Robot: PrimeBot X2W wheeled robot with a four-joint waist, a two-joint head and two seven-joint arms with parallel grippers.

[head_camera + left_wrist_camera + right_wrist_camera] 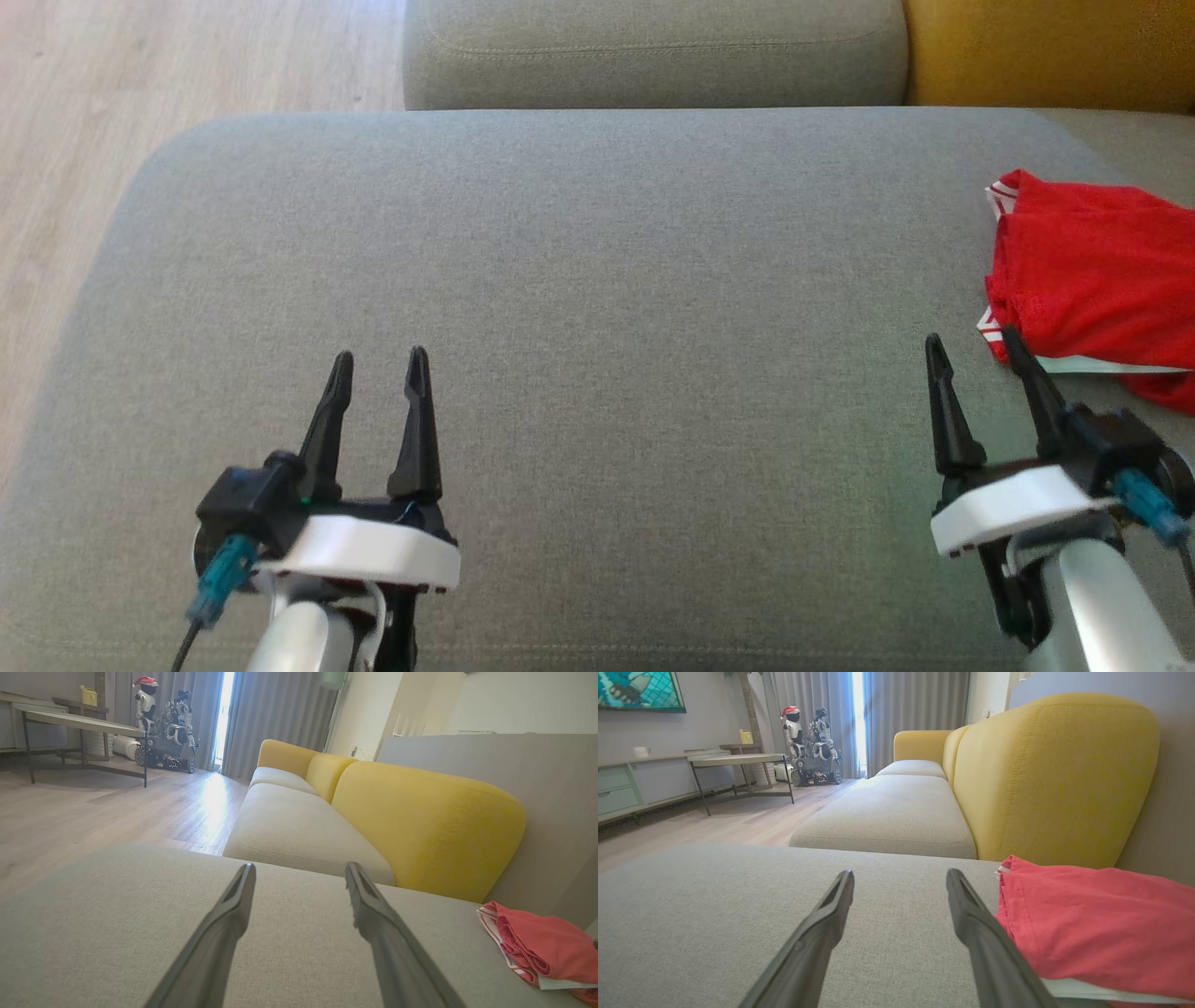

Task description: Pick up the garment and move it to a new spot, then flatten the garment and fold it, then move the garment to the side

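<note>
Folded red garment (1097,266) at the right edge of the grey cushion (597,224) — cut off by the frame, with an unclear white layer beneath. The right gripper (971,338) just beside it, the left gripper (381,355) well apart — both wide open, empty. Yellow backrest (1046,47) behind.

No legible txt, labels or nos. anywhere (garment (1092,271) incl.)
</note>
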